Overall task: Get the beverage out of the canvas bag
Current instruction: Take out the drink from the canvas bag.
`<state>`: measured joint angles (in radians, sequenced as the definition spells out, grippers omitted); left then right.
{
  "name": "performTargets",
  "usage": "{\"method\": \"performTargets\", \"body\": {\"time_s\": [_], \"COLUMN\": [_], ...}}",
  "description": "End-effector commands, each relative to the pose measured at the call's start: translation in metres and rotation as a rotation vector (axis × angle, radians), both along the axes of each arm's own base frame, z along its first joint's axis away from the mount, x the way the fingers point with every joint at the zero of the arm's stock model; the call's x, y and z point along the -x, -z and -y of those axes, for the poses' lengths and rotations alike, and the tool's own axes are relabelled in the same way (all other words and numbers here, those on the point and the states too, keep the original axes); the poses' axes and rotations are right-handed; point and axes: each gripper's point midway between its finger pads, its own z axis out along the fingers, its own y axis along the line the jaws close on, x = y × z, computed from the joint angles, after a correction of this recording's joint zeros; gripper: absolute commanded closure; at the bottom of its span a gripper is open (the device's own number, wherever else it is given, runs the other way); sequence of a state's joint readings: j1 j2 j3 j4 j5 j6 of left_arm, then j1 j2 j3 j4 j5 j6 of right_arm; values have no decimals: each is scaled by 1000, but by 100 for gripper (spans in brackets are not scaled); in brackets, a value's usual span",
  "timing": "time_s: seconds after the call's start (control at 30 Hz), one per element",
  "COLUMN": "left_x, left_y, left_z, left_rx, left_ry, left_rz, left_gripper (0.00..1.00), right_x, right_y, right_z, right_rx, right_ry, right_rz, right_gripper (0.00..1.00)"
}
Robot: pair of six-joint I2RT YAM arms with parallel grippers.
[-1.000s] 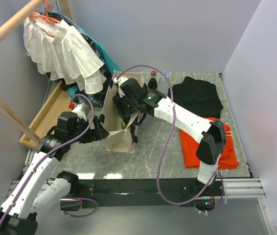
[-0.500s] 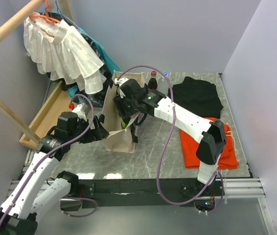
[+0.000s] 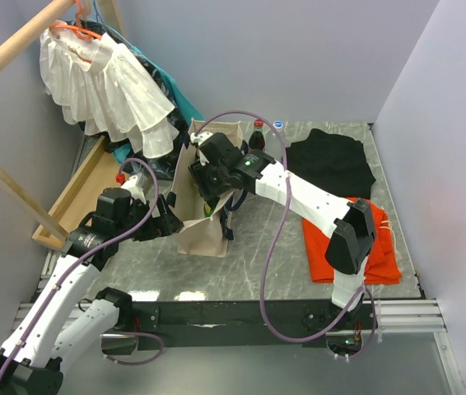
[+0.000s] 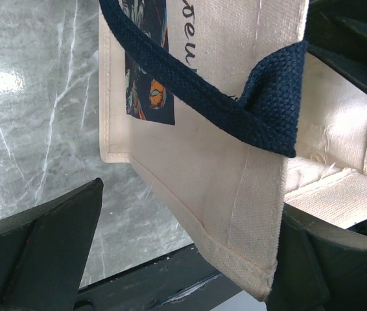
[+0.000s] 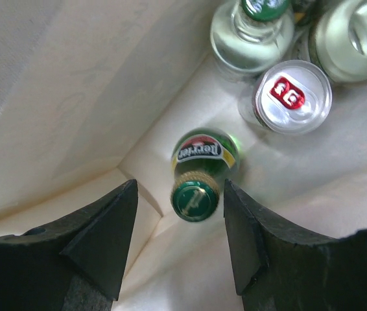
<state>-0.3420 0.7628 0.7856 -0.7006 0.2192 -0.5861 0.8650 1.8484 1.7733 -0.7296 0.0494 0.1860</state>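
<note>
**Right gripper poised around a bottle deep in the tote**

Nearest, the left gripper (image 4: 190,220) stood wide open astride the rim of the tall cream canvas tote (image 3: 204,234) with navy strap handles, gripping nothing. Inside, the right gripper (image 5: 179,191) was part-open, its fingers flanking but not touching the small green glass bottle (image 5: 200,165) upright on the tote's floor. The glass was probably weighty, rigid, slick and breakable, and the neck under the ribbed cap looked the surest hold. Beyond stood a silver can (image 5: 292,97) and clear bottles (image 5: 251,32).

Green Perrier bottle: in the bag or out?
In. Right wrist view: green bottle stands on the floor of the canvas bag, cream walls around it.
</note>
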Motion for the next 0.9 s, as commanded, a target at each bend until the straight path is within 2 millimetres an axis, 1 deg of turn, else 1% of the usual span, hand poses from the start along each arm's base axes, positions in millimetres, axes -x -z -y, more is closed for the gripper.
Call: {"method": "performTargets", "body": {"time_s": [0.0,0.17,0.37,0.5,0.6,0.7,0.73,0.8,0.83,0.87], "left_x": [10,11,10,10,11,11,11,11,11,10], "left_y": [4,5,5,5,5,5,5,5,5,5], "left_z": [-5,-5,-5,-4,-4,-5,-5,-4,-4,-5], "left_rx": [-51,-47,-50,-49,-48,-49,-49,-49,-48,-49], "left_ry": [30,30,32,33,33,31,33,32,35,31], "left_rz": [-25,-29,-30,-31,-32,-31,-31,-31,-32,-30], "left_gripper": [5,5,5,5,5,5,5,5,5,5], "right_x": [-5,-4,-2,-1,0,1,0,0,0,0], "right_y": [-5,-2,4,4,7,8,9,8,8,8], "right_z": [-3,-4,3,4,4,1,2,1,1,1], "right_rx": [1,4,38,36,44,36,38,39,39,41], "right_ry": [1,-9,4,6,4,-6,-7,-5,-9,-10], "right_rz": [-10,-16,-28,-27,-37,-40,-40,-40,-41,-41], "right_gripper": [38,38,38,38,43,45,50,54,59,60]}}
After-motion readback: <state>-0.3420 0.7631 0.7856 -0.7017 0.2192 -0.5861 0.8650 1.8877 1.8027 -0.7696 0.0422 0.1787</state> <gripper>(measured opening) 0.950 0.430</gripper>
